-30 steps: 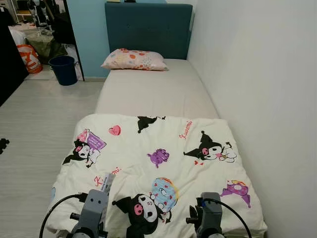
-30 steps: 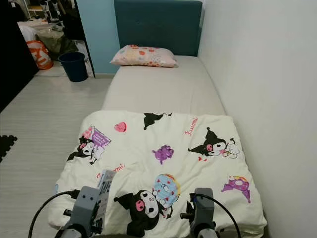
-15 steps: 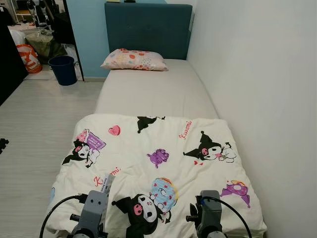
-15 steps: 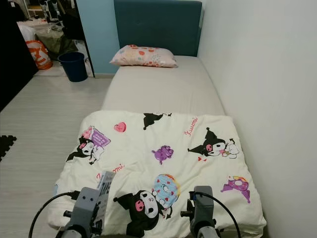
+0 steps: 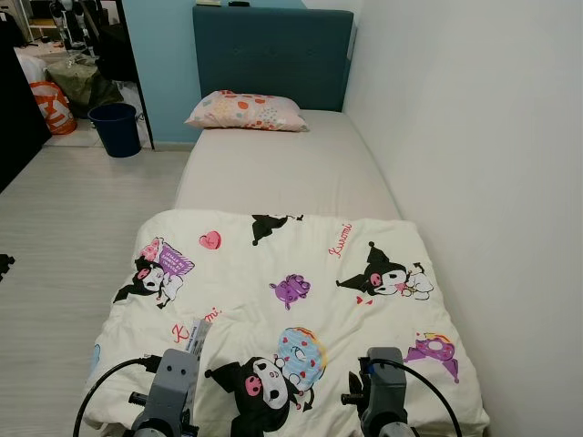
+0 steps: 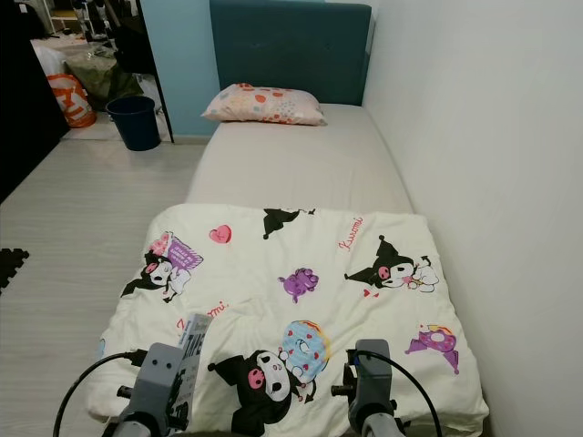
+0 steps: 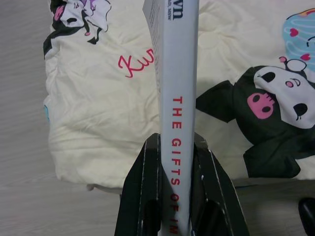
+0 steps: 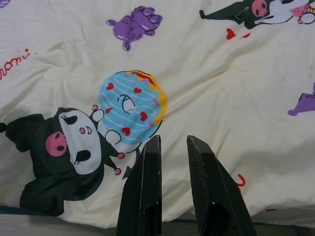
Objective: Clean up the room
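The left gripper (image 7: 176,187) has its fingers (image 7: 142,196) clamped on a grey book (image 7: 178,98), held spine-up above the near left corner of the cartoon-print quilt (image 5: 282,300) on the bed (image 5: 282,168). The right gripper (image 8: 172,182) hovers over the quilt's near edge, fingers slightly apart and holding nothing.

A bed (image 5: 282,173) with a teal headboard (image 5: 271,55) stands against a white wall (image 5: 474,164) on pale wood-look floor (image 5: 64,228), with a blue wall (image 5: 155,64) and dark bin (image 5: 116,127) beyond.
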Available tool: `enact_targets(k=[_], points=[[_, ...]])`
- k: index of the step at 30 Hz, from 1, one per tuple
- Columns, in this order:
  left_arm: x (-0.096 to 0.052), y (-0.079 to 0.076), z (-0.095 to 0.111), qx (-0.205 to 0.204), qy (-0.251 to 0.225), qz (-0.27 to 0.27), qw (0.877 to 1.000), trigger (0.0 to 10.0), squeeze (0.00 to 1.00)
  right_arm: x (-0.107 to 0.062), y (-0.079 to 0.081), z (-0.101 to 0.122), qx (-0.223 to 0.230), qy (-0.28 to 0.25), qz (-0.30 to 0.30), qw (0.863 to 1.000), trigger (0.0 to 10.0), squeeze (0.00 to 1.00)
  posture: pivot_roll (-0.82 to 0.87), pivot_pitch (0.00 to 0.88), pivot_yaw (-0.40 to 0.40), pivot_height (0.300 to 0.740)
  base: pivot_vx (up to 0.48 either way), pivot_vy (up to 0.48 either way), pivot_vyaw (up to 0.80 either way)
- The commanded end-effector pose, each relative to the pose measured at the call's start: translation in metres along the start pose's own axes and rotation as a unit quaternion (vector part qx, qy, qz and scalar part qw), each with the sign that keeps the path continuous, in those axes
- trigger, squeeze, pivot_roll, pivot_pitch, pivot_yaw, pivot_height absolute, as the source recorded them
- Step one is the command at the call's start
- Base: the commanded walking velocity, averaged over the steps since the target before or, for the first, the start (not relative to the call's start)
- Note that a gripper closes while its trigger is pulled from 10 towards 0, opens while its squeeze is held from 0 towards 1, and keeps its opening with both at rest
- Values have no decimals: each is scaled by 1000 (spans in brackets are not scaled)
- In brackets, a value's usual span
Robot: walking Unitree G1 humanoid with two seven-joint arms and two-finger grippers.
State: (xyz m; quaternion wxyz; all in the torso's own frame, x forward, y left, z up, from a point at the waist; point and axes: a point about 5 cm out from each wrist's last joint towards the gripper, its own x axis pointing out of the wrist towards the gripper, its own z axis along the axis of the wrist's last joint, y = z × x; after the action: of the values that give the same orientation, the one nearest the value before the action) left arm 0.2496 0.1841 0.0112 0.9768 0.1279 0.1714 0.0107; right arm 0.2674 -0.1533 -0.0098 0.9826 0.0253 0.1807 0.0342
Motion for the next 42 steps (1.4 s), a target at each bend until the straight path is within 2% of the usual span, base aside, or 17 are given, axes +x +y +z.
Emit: enact_targets(k=[1,16,32,42], points=[[0,3,1,4,-8,5,1000,10000,0,-2,0,-6,-2,11,0,1000,10000,0,50,117,-63,728,0,0,0],[-4,3,-5,2,-5,11,1000,10000,0,1,3,-3,-14,13,13,1000,10000,0,50,108,-78,728,0,0,0],[1,-2,-3,2,-5,6,1000,10000,0,-3,-4,-8,-23,18,4,1000,10000,0,39,110,-65,728,0,0,0],[-2,0,-6,6,-2,6,1000,10000,0,-4,-3,-10,-22,20,2,1000,10000,0,45,132,-67,728,0,0,0]])
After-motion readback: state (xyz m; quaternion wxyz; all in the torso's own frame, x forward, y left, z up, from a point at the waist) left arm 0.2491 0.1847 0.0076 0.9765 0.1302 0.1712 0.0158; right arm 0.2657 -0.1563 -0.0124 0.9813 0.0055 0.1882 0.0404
